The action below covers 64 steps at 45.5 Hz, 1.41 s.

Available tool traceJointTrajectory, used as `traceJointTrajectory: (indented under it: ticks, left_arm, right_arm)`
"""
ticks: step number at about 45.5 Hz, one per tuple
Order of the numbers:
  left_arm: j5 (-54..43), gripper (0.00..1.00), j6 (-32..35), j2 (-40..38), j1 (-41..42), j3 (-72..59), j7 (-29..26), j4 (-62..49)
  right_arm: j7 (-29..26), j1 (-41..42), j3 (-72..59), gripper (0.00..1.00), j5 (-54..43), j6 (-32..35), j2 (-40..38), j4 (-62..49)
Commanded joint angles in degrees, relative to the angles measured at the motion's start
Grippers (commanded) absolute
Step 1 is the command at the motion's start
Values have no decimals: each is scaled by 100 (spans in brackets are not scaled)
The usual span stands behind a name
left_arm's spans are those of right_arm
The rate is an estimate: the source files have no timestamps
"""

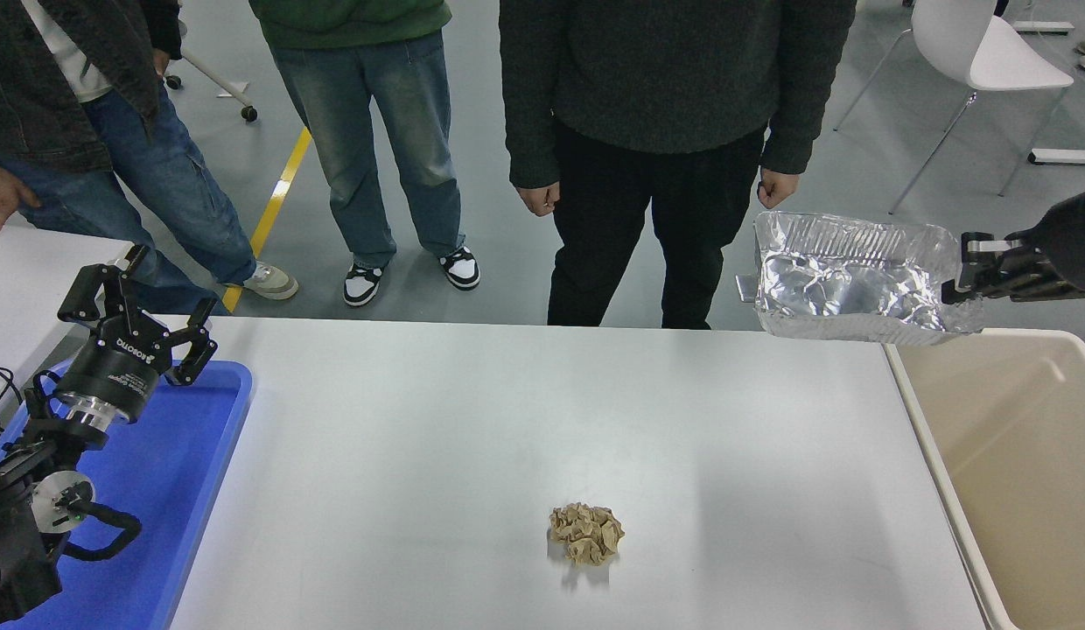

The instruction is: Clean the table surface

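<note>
The white table surface fills the middle of the view. A crumpled ball of brown paper lies on it near the front, right of centre. My right gripper comes in from the right edge and is shut on the right rim of a crinkled clear plastic tray. It holds the tray in the air over the table's far right corner, beside the bin's far end. My left gripper is parked open and empty at the lower left, above the blue tray.
A blue plastic tray lies at the table's left end. A beige rectangular bin stands along the right edge. Three people stand at the far side. A second white table shows at the far left, a white chair at the top right.
</note>
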Motion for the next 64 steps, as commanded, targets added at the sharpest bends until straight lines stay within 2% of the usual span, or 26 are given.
traceJointTrajectory:
  ticks: [1,12,24,35,55,64]
  left_arm:
    - [0,100,0,0,1,0,0,0]
    - [0,100,0,0,1,0,0,0]
    - [0,100,0,0,1,0,0,0]
    - [0,100,0,0,1,0,0,0]
    - [0,100,0,0,1,9,0,0]
    - [0,100,0,0,1,0,0,0]
  right_arm:
    - [0,-294,8,0,11,-321,12,-292]
    - [0,-593,17,0,90,-567,3,-811]
    - [0,-1366,140,0,389,-1322,126,-1417]
    - [26,-2324,386,0,820,-2025,627,-2322]
    - [35,-3765,1440,0,890,-3177,1550,-4001]
    - [35,-4346,1757,0,1522,-3687,1831,-4537]
